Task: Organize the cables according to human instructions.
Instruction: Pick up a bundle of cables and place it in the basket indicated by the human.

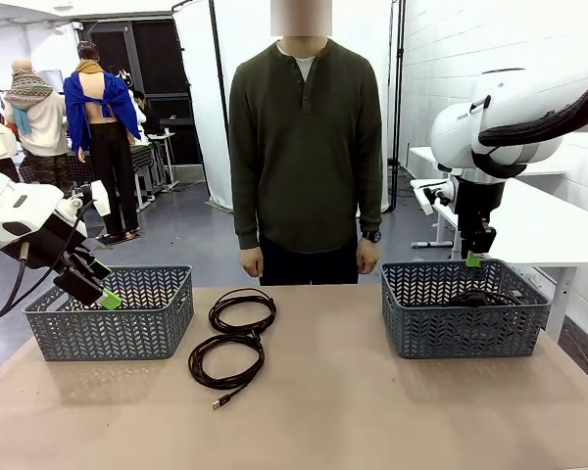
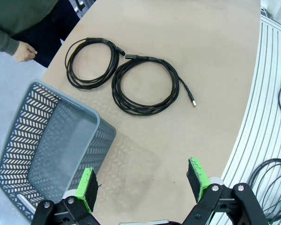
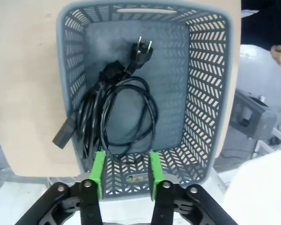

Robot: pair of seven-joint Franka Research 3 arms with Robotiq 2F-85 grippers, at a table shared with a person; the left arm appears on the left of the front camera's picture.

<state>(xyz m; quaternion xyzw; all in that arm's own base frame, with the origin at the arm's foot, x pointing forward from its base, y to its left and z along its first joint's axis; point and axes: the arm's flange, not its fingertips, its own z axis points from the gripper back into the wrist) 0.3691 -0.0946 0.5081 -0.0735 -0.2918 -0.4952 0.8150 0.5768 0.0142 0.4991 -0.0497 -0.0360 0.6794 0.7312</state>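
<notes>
Two black cable coils lie side by side on the surface [image 1: 372, 411], close beside the left basket, light and floppy.

The near coil [image 2: 145, 85], with a small plug trailing toward the robot's edge, touches the far coil [image 2: 91, 63] where their plug ends meet. Both look thin, soft and light. They would likely sag and loosen if lifted by one strand, so the best hold is across all the bundled loops at the rim, away from the plugs. A bundle of cords [image 3: 117, 117] already lies in the right basket [image 1: 465, 308]. The left basket [image 2: 47, 145] looks bare inside. The left pincer [image 2: 143, 180] hangs spread wide over that basket's edge, holding nothing. The right pincer [image 3: 127, 171] hovers above its basket, parted a little and empty. The person [image 1: 304, 147] stands at the far side, arms down.
</notes>
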